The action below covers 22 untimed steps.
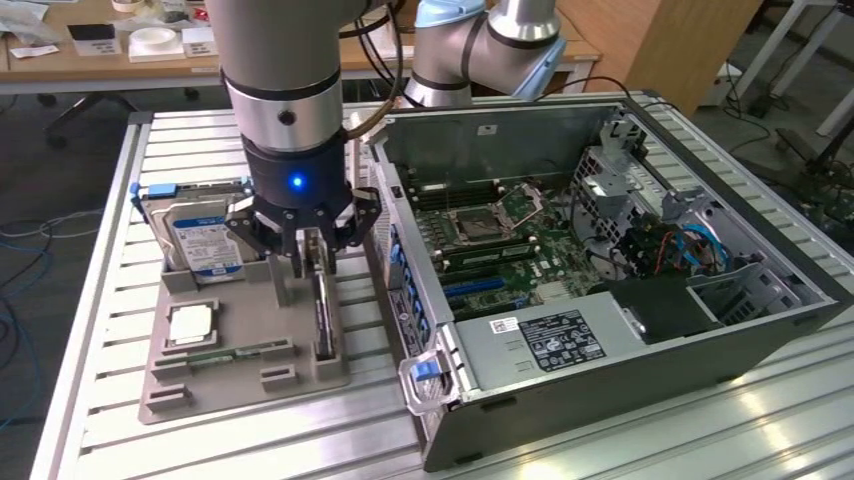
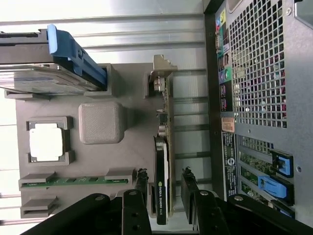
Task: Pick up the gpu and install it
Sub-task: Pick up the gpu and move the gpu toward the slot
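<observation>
Hand (image 2: 164,174) hangs open astride the upright gpu (image 2: 161,161) in its grey holder tray (image 2: 132,90); a centred, square squeeze should keep the card from tilting.

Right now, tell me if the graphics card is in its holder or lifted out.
In. The graphics card stands on edge in the grey holder, the open pincer straddling it.

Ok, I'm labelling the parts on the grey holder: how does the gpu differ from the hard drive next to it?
The gpu is a thin dark card standing on edge; the hard drive is a thicker silver block with a blue-white label. The gpu ends in a silver bracket; the hard drive carries a blue plastic rail. The gripper straddles the gpu with open fingers, clear of the hard drive. Both sit in the grey holder.
</observation>
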### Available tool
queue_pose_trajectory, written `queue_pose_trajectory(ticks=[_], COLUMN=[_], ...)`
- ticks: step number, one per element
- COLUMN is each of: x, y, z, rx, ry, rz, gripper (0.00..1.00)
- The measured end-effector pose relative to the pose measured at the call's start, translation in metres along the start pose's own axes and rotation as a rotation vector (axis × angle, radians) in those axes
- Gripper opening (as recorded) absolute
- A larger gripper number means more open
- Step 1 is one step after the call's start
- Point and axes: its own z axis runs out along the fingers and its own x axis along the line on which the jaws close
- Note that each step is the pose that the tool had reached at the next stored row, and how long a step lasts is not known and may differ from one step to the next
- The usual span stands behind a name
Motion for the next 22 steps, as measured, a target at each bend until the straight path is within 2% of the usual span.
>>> queue_pose_trajectory(ticks=[10, 16, 22], x=[0.0, 0.0, 0.0], y=[-0.0008, -0.0009, -0.0013], z=[0.0176, 0.0195, 0.0281], rx=[0.0036, 0.0045, 0.0047], ry=[-0.0001, -0.0001, 0.0], rz=[0.0, 0.0, 0.0], gripper=[0.42, 0.42, 0.42])
